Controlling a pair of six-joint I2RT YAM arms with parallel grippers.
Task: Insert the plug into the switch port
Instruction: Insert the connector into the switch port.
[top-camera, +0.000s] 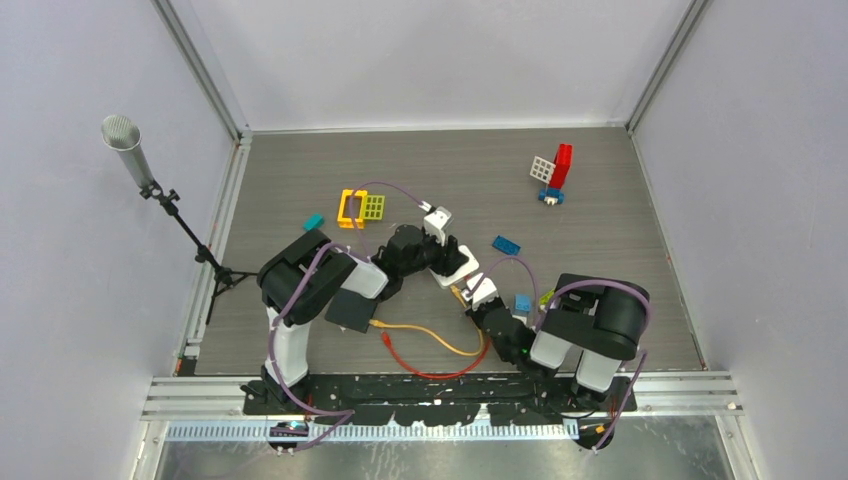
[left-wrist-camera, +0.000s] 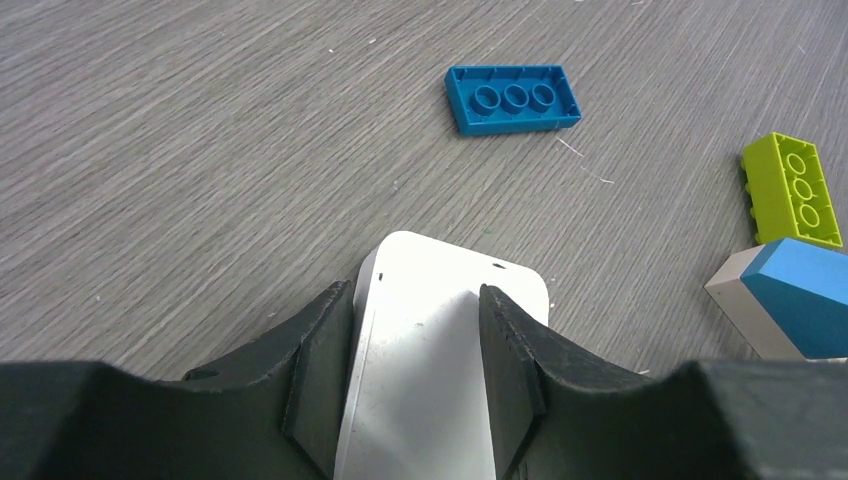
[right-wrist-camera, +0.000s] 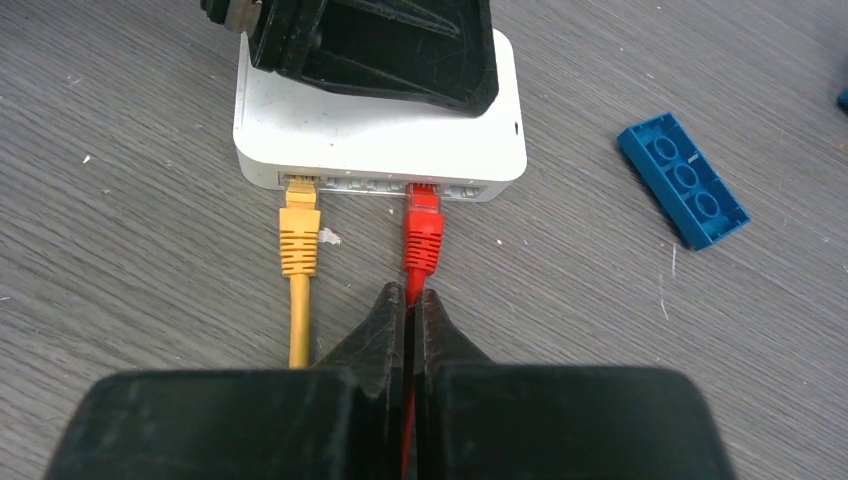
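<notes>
Only right wrist shows red plug (right-wrist-camera: 422, 225) in switch (right-wrist-camera: 380, 130)

Lab test cell, white panel walls (top-camera: 420, 60), aluminium framing (top-camera: 203, 70), microphone (top-camera: 125, 145) on stand (top-camera: 210, 265)

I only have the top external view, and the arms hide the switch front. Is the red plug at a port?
Observer: In the right wrist view the red plug has its tip in a port of the white switch; how deep, I cannot tell.
Operator: What holds it?
Observer: The right gripper is shut on the red cable just behind the plug's boot.
Operator: And the switch?
Observer: In the left wrist view the left gripper clamps it, one finger on each side.
</notes>
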